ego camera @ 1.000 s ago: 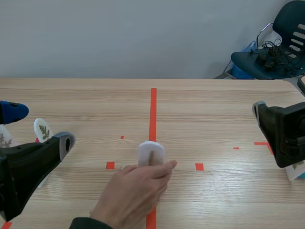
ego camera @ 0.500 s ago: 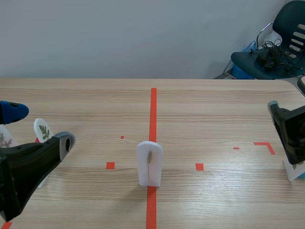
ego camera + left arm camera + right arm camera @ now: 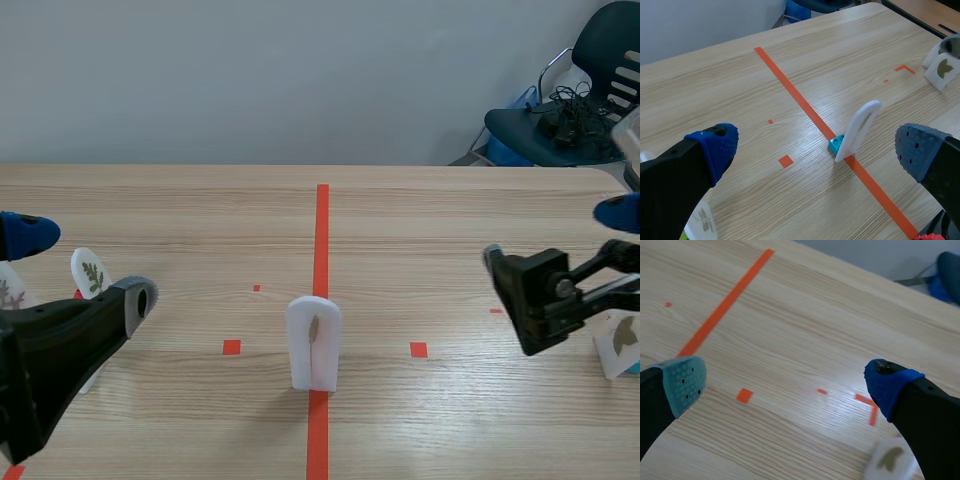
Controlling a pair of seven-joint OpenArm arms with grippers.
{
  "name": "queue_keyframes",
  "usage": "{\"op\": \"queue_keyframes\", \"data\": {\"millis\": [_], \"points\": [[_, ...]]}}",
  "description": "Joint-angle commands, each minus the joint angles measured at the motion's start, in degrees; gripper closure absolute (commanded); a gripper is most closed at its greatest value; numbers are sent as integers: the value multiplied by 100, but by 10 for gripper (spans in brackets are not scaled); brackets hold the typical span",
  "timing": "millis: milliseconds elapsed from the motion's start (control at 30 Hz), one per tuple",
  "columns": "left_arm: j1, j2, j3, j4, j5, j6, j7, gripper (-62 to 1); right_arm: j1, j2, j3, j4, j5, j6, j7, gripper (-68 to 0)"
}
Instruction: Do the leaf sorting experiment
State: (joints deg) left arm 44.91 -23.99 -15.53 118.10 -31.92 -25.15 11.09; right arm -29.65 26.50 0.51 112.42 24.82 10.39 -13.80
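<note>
1. A white arched stand (image 3: 314,343) is upright on the red tape line (image 3: 322,230) that runs down the middle of the tabletop (image 3: 430,215), nearer the near edge than the far one. A small olive leaf shows on its face.
2. From the left wrist view the white arched stand (image 3: 858,131) leans back a little and sits in a teal base (image 3: 836,145), ahead of the gripper and between its two spread fingers, touching neither.
3. The left gripper (image 3: 88,266) is raised well clear by the tabletop's left edge with its fingers wide apart and nothing between them; the left wrist view shows the same gap (image 3: 817,147).
4. An oval leaf card (image 3: 90,272) with a green sprig stands near the left edge, seen between the left gripper's fingers. A paler card (image 3: 9,291) is just beside it, partly cut off.
5. The right gripper (image 3: 558,238) is over the right part of the tabletop, fingers well apart and holding nothing (image 3: 786,381).
6. A white block card (image 3: 622,340) bearing a leaf stands at the right edge, near the right gripper but not touching it; it appears blurred in the right wrist view (image 3: 888,460).
7. A dark chair (image 3: 585,95) with cables on its seat is beyond the far right corner.
</note>
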Motion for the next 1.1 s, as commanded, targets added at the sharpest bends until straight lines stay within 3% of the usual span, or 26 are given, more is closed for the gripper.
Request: {"op": "queue_keyframes", "data": {"millis": [0,167,267,400,567,733,900,1067], "points": [[-17,-2,2,90,-4,0,-74,-623,271,61,-205,-157,55,140,90,-679],[-17,-2,2,90,-4,0,-76,-623,944,61,-970,-863,50,1235,31,-679],[-17,-2,2,90,-4,0,-76,-623,1276,61,-1515,-1117,-136,1589,-2,-679],[-17,-2,2,90,-2,2,-76,-623,1674,-13,-2194,-1460,-494,1626,223,-679],[-17,-2,2,90,-2,4,-79,-623,2256,-422,-2964,-2308,-918,1626,358,-679],[-17,-2,2,90,-2,4,-79,-623,2605,-699,-3314,-2975,-968,1624,433,-670],[-17,-2,2,90,-2,4,-79,-623,2664,-780,-3357,-3058,-970,1626,374,-398],[-17,-2,2,90,-2,4,-79,-623,2664,-778,-3357,-3058,-970,1626,365,-244]]}}
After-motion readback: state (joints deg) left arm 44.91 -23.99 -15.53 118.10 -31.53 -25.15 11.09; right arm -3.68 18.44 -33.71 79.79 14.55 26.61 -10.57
